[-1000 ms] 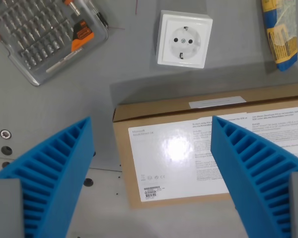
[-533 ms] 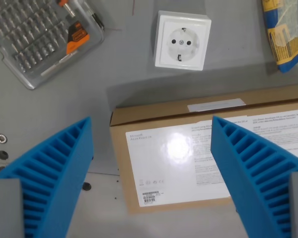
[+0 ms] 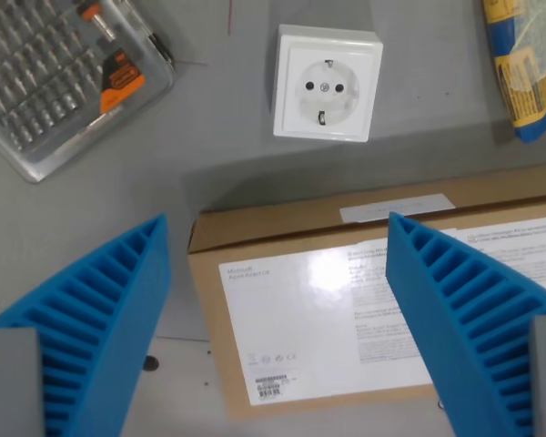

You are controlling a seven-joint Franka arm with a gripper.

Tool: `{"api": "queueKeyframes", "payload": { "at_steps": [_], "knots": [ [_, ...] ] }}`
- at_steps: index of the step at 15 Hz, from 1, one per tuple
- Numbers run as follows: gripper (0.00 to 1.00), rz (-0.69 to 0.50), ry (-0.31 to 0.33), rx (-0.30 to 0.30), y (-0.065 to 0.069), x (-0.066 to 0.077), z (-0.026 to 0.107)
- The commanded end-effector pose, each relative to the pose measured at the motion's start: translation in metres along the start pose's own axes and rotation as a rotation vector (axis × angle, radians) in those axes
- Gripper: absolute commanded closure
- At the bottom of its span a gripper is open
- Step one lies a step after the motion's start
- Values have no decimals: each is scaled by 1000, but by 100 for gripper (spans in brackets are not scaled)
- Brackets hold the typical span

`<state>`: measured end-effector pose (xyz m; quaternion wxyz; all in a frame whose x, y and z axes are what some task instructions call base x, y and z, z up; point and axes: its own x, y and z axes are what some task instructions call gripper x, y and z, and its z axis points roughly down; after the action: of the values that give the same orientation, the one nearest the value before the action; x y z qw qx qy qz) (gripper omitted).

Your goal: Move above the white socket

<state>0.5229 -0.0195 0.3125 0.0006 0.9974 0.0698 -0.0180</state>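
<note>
White plastic, that's what the socket [image 3: 327,84] looks like, a square wall outlet with a round recessed face, lying flat on the grey table [image 3: 218,127]. It sits ahead of the jaws and a touch toward the wrist view's right of dead centre between them, well clear of both fingers.

Handling-wise I'd guess it's light, rigid and a bit slick on that glossy front (hard moulded plastic usually is). If anyone ever had to grab it, the straight outer edges are the obvious spot, pinching across two opposite sides, not the recessed middle. For this task nothing needs gripping though, just hovering over it.

The gripper [image 3: 278,328] has its two blue ribbed fingers [image 3: 100,319] spread wide apart with nothing between them.

Moving outward: directly under the jaws is a cardboard box [image 3: 364,319] with a white printed label, its far edge near the socket but not touching. Off toward the wrist view's left, beyond the left finger, is a clear bit set case [image 3: 59,77] with an orange driver handle. Far right there's a blue and yellow packet [image 3: 519,68].
</note>
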Motion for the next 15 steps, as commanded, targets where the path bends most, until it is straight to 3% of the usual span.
{"api": "queueKeyframes", "payload": {
  "at_steps": [1,15],
  "knots": [
    [0,60,90,-8,4,-4,13],
    [0,104,91,10,20,6,75]
  ]
}}
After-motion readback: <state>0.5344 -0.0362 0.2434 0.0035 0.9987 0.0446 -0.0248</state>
